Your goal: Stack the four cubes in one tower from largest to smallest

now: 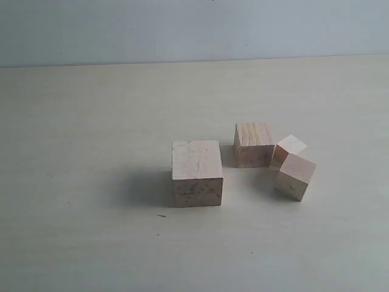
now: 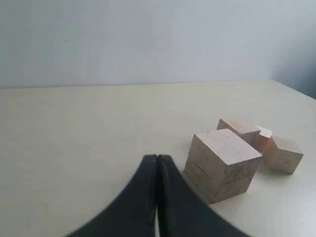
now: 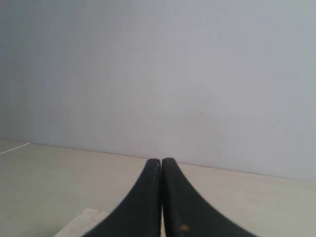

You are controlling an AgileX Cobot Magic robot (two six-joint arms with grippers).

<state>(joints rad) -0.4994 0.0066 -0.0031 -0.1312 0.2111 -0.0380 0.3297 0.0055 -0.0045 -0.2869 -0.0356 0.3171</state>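
All four wooden cubes sit apart on the pale worktop [image 1: 91, 121], none of them stacked. The largest cube [image 1: 197, 173] stands alone near the middle, with dark mottled marks on the side facing the exterior camera. Behind it and to the right is the second cube [image 1: 254, 145], its grain lines showing on top. The smallest cube [image 1: 290, 148] is wedged at an angle just beside the second cube and seems to touch it. The third cube [image 1: 295, 176] lies right in front of the smallest, also turned askew.

Neither arm appears in the exterior view. The left end effector [image 2: 157, 157] has its black fingers pressed together, empty, with the largest cube [image 2: 223, 163] near it. The right end effector [image 3: 161, 160] is likewise pressed together and empty, facing a plain wall [image 3: 148, 74].
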